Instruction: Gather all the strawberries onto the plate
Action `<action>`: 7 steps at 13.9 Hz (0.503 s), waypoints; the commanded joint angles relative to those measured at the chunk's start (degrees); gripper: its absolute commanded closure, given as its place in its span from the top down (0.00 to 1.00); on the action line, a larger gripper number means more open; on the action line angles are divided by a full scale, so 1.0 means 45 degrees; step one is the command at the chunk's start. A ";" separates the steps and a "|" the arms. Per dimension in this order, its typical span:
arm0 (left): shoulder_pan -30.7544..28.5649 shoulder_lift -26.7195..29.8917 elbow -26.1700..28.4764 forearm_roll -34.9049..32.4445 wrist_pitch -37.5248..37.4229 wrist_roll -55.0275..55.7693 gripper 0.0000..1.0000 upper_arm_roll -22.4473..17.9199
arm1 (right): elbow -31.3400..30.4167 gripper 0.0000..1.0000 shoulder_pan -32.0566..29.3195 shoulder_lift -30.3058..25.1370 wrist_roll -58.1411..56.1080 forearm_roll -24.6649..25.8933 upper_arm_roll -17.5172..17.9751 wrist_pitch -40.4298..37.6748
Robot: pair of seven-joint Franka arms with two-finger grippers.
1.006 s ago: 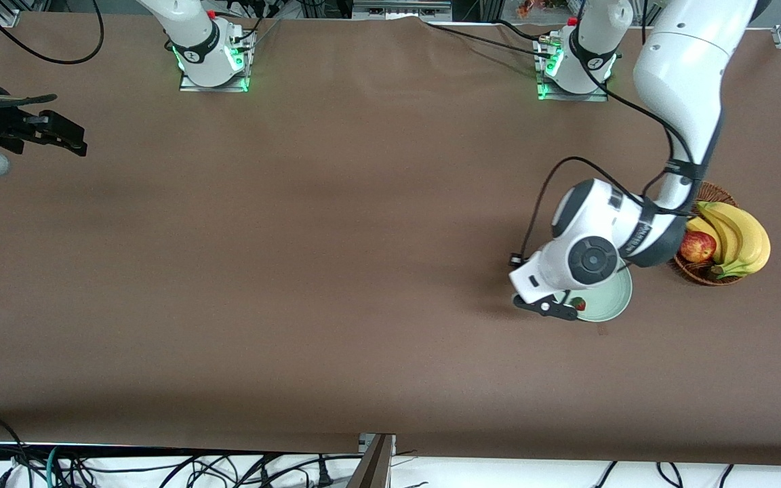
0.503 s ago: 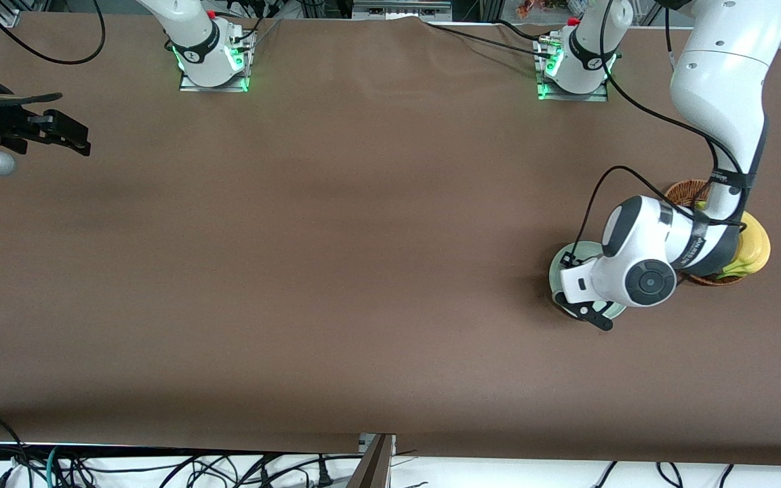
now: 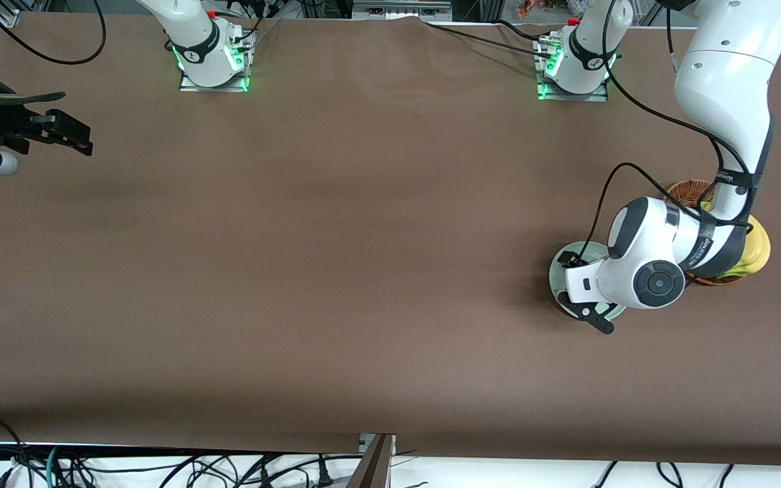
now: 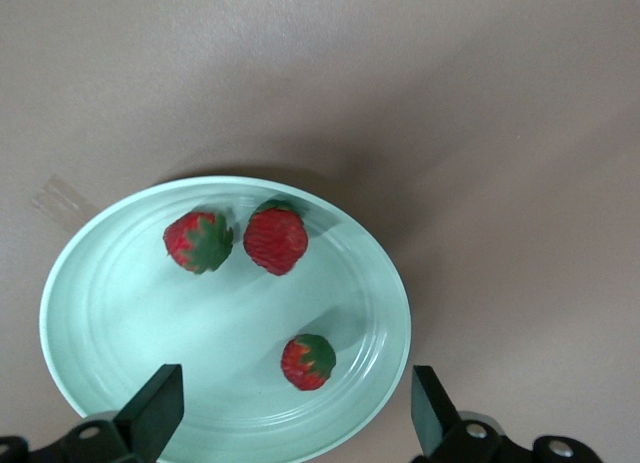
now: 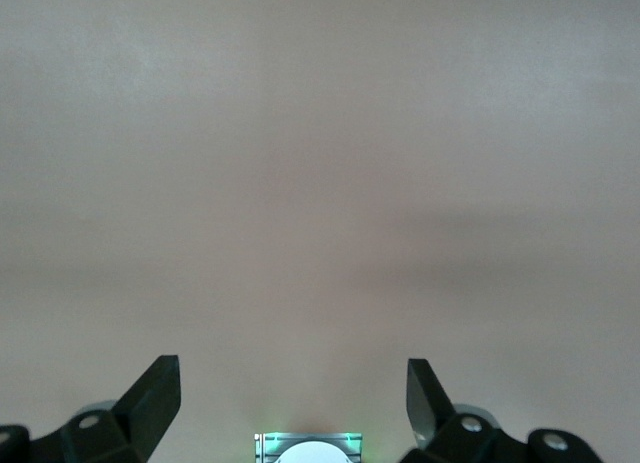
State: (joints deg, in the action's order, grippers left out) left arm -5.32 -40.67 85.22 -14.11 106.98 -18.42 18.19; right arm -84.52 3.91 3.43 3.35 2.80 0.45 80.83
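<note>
Three strawberries lie in the pale mint plate (image 4: 130, 313): two side by side (image 4: 200, 241) (image 4: 276, 239) and one apart (image 4: 308, 361). My left gripper (image 4: 295, 403) hangs open above the plate, its fingers well above the berries. In the front view the left gripper (image 3: 587, 313) and wrist cover most of the plate (image 3: 560, 266) and hide the berries. My right gripper (image 3: 72, 135) waits open over the table edge at the right arm's end, nothing between its fingers (image 5: 160, 393).
A brown wicker basket (image 3: 685, 190) with bananas (image 3: 758, 247) stands beside the plate, toward the left arm's end, mostly hidden under the left forearm. Cables hang past the table edge nearest the front camera.
The left arm has swung across the plate toward the basket, now covering it, and its jaws have opened wide. The right arm has barely moved.
</note>
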 commanded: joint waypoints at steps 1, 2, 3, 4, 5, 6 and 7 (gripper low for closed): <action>0.0107 0.0111 -0.0827 0.0146 -0.0316 0.0030 1.00 0.0175 | 0.0326 1.00 -0.0067 0.0097 -0.0159 0.0002 0.0075 -0.0149; 0.0223 0.0208 -0.1238 -0.0026 -0.0936 0.0050 1.00 0.0214 | 0.0326 1.00 -0.0067 0.0097 -0.0159 0.0002 0.0075 -0.0149; 0.0437 0.0461 -0.1610 -0.0163 -0.1735 0.0166 1.00 0.0234 | 0.0326 1.00 -0.0067 0.0097 -0.0159 0.0002 0.0075 -0.0149; 0.0652 0.0869 -0.1923 -0.0223 -0.2555 0.0593 1.00 0.0176 | 0.0326 1.00 -0.0067 0.0097 -0.0159 0.0002 0.0075 -0.0149; 0.0693 0.1531 -0.2003 -0.0320 -0.3066 0.1158 1.00 0.0118 | 0.0326 1.00 -0.0067 0.0097 -0.0159 0.0002 0.0075 -0.0149; 0.0558 0.2079 -0.2081 -0.0360 -0.3284 0.1221 1.00 0.0098 | 0.0326 1.00 -0.0087 0.0097 -0.0159 0.0002 0.0075 -0.0149; 0.0537 0.2761 -0.2063 -0.0360 -0.3769 0.1222 1.00 0.0020 | 0.0326 1.00 -0.0087 0.0097 -0.0178 0.0002 0.0075 -0.0149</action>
State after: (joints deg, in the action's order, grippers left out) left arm -3.00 -34.73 75.29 -14.39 93.94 -14.01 19.37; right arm -84.43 3.90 3.44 3.35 2.80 0.46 80.82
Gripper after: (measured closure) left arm 0.000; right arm 0.000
